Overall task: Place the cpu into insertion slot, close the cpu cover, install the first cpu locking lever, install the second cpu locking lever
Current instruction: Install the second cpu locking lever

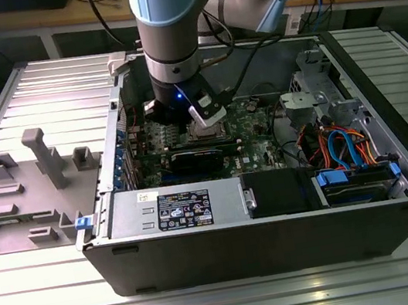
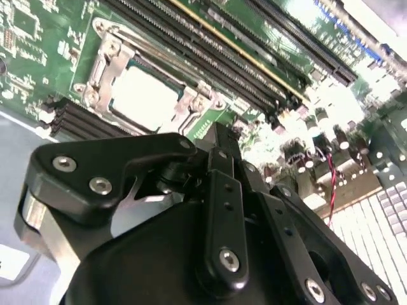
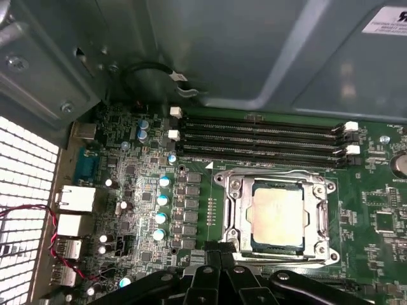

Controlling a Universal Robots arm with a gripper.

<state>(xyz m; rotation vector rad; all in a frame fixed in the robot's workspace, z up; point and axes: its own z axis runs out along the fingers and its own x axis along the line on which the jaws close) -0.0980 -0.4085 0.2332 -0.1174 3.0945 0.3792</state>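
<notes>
Pale silvery-beige square cpu (image 3: 276, 218) seated flat in silver-rimmed insertion slot (image 3: 233, 223) on green motherboard (image 3: 372, 210), just beside 4 black memory slots (image 3: 261, 141). Silvery windowed cpu cover (image 3: 323, 219) appears down around chip; chip is square, no long axis, face up. Step likely lever stage. Black gripper (image 3: 219, 255) hovers at socket's near edge; jaw state: closed.
</notes>
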